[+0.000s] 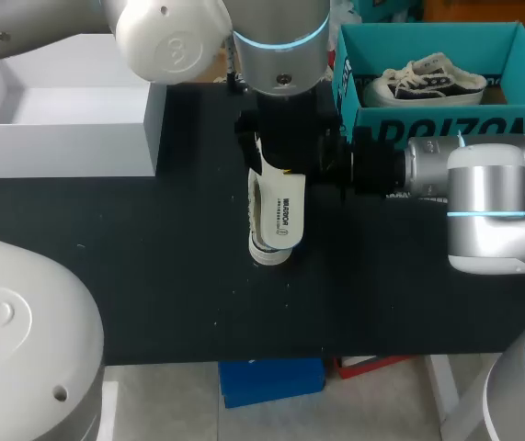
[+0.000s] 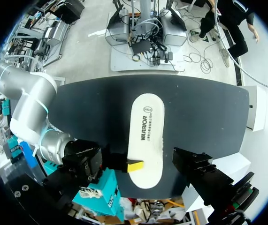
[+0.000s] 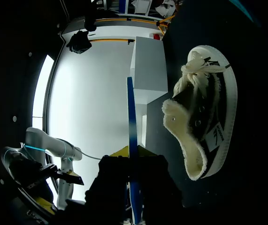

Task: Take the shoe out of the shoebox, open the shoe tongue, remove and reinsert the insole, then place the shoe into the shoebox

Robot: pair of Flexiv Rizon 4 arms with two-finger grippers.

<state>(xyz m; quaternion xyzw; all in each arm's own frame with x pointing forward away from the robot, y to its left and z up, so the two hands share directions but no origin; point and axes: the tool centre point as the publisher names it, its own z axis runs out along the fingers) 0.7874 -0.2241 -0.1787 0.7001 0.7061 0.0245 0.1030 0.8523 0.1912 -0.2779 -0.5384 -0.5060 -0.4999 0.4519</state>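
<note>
A white insole (image 2: 147,136) with dark print is held level over the table, and my right gripper (image 3: 131,152) is shut on its edge. From the right wrist view the insole (image 3: 131,122) shows edge-on as a thin blue strip. Under it the white shoe (image 3: 204,122) lies on its side on the black table, its fleecy opening showing. In the head view only the shoe's end (image 1: 269,252) peeks out below the insole (image 1: 280,211). My left gripper (image 2: 141,161) hangs open above the insole, one finger (image 2: 195,164) well to its side. My right gripper (image 1: 336,165) comes in from the right.
The teal shoebox (image 1: 427,119) stands at the back right with a second shoe (image 1: 427,81) inside. A white open box (image 1: 69,129) sits at the back left. Both arms crowd the table's middle (image 1: 152,276).
</note>
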